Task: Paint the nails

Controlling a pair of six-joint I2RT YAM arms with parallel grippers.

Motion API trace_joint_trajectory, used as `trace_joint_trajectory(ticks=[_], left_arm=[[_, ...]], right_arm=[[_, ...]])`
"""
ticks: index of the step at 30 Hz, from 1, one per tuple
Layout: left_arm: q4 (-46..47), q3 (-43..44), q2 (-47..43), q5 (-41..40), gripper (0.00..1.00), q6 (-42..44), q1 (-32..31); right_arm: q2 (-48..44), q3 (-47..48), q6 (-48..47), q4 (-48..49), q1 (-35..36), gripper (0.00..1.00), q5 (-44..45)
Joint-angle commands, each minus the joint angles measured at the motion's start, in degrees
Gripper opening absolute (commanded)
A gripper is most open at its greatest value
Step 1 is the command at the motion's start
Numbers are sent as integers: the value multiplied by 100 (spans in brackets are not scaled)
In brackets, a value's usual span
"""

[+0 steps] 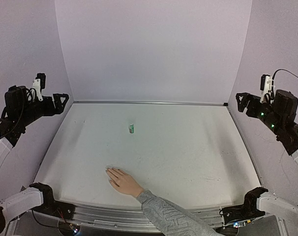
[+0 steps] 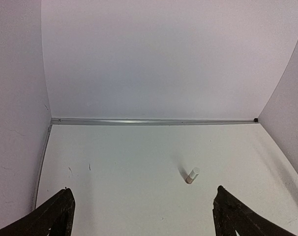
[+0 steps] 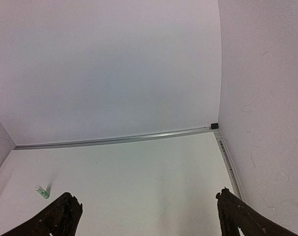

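A light-skinned hand with a grey patterned sleeve lies flat on the white table near the front edge; its nails are too small to make out. A small white-and-green bottle stands upright mid-table; it also shows in the left wrist view and the right wrist view. My left gripper is open and empty, raised at the far left. My right gripper is open and empty, raised at the far right. Both are far from the hand and the bottle.
The table is walled by pale panels at the back and sides, with a metal rail along the back edge. The arm bases sit at the front corners.
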Motion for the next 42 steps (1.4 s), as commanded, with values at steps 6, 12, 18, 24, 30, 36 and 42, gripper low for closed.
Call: trace_joint_trajectory(ticks=[6, 12, 18, 24, 30, 36, 42], left_arm=[[-159, 257, 1142, 320, 99, -655, -216], [-289, 611, 2513, 391, 99, -998, -895], [-564, 1550, 4236, 367, 99, -1167, -1794], [-1124, 3115, 5976, 79, 96, -1017, -2553], [-1926, 5002, 7586, -342, 88, -849, -2934], [-2274, 6003, 8491, -626, 75, -755, -3020], [-2609, 6518, 8923, -1104, 69, -739, -3022]], right_arm=[[641, -37, 81, 360, -447, 98, -39], [1046, -114, 166, 519, -655, 98, -219], [1242, -178, 91, 653, -773, 98, -666], [1208, -266, 70, 764, -820, 98, -1082], [1154, -280, 12, 818, -835, 98, -1375], [1111, -294, -31, 818, -842, 98, -1438], [1081, -289, -75, 827, -848, 98, -1437]])
